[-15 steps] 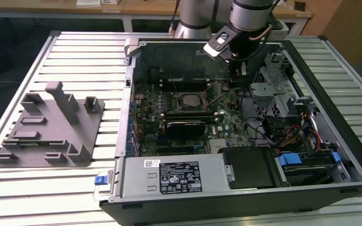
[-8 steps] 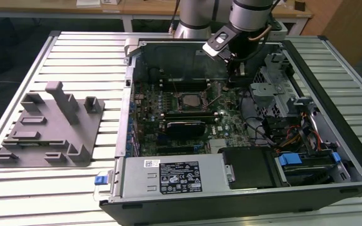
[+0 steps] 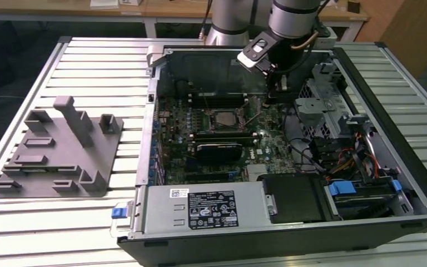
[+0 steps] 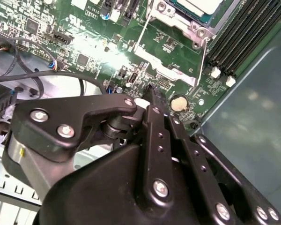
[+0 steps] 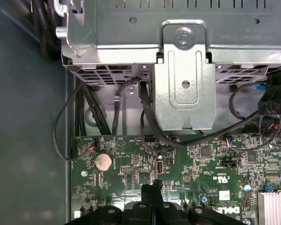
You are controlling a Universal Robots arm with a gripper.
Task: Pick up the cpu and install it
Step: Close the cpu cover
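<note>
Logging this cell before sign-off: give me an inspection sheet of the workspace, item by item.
Surface: slatted metal table carrying an open computer case.
Job's things: the cpu lies in the socket of the green motherboard, apart from the gripper.
Clutter: grey fixture block on the table, to the exterior view's left of the case.
Grippers: gripper shut, holding nothing, above the board near the coin battery.
Cables: black cables loop off the board's edge below the metal bracket.
Surroundings: wooden benches behind the table.
</note>
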